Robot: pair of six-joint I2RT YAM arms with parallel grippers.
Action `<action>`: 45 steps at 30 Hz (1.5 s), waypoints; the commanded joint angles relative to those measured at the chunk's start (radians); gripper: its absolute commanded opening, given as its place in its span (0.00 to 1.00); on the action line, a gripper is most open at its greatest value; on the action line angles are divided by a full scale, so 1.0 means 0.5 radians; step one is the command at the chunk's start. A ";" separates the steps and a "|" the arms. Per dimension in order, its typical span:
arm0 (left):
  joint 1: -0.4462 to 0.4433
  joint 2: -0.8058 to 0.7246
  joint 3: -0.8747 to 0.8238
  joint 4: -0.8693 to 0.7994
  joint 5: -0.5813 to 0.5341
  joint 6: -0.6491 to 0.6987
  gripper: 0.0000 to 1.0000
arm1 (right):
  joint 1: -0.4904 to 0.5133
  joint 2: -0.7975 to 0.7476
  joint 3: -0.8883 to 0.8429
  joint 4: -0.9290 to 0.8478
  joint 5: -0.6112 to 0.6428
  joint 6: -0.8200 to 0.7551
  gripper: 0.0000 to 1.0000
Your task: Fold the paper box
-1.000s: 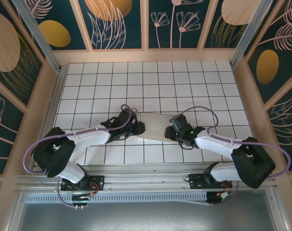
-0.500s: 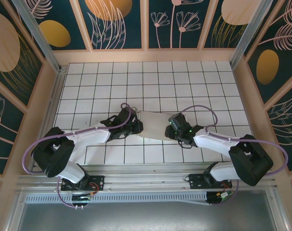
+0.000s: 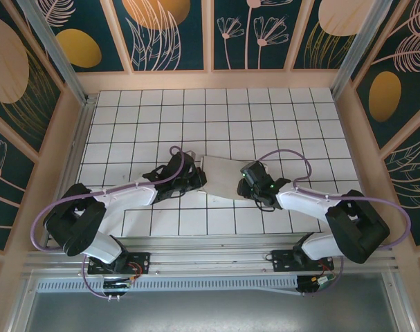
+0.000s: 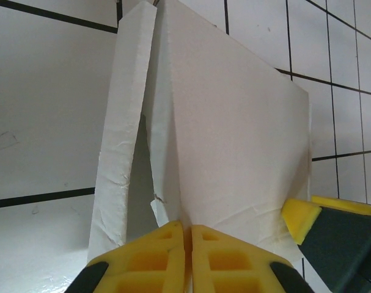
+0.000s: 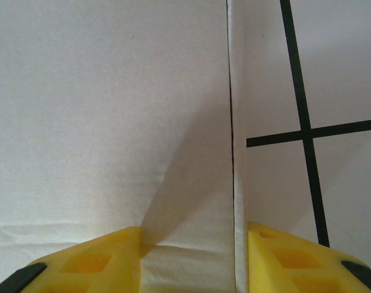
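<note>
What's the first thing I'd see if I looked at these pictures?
A white paper box lies in the middle of the checkered table. The left gripper pinches its left end between yellow fingers. The right gripper stands open astride its right edge.

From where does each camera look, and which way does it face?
Top camera: above and behind the arms, facing down at the table; both arms reach to the box.
Left wrist: on the left arm, facing along the shut left pincer to the box's edge.
Right wrist: on the right arm, facing past the open right pincer onto the box.
Shared: all see the box; the left wrist view also catches a right pincer finger.
</note>
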 commanded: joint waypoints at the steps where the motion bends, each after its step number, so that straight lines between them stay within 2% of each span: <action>1: -0.077 -0.059 0.097 0.187 0.413 -0.032 0.09 | 0.021 0.113 0.011 -0.008 -0.086 0.010 0.42; 4: -0.076 -0.062 0.109 0.042 0.284 0.061 0.14 | 0.021 0.116 0.014 0.001 -0.089 0.010 0.42; 9: -0.077 -0.012 0.102 -0.219 -0.065 0.246 0.20 | 0.021 0.148 0.027 0.000 -0.092 0.004 0.42; 15: -0.077 0.022 0.105 -0.212 -0.073 0.303 0.33 | 0.022 0.165 0.041 -0.016 -0.085 0.002 0.42; 21: -0.077 -0.036 0.190 -0.409 -0.290 0.412 0.38 | 0.024 0.167 0.044 -0.032 -0.069 0.002 0.42; 27: -0.076 -0.109 0.234 -0.453 -0.354 0.462 0.39 | 0.026 0.189 0.064 -0.059 -0.046 0.001 0.42; 32: -0.067 -0.041 0.330 -0.634 -0.657 0.486 0.41 | 0.033 0.194 0.095 -0.073 -0.039 -0.010 0.42; 34: -0.035 0.033 0.374 -0.640 -0.635 0.517 0.41 | 0.033 0.198 0.112 -0.085 -0.040 -0.022 0.42; 40: 0.095 0.328 0.417 -0.423 -0.338 0.571 0.42 | 0.033 0.218 0.149 -0.097 -0.020 -0.047 0.42; 45: 0.126 0.581 0.486 -0.392 -0.341 0.638 0.41 | 0.033 0.249 0.161 -0.096 0.010 -0.056 0.42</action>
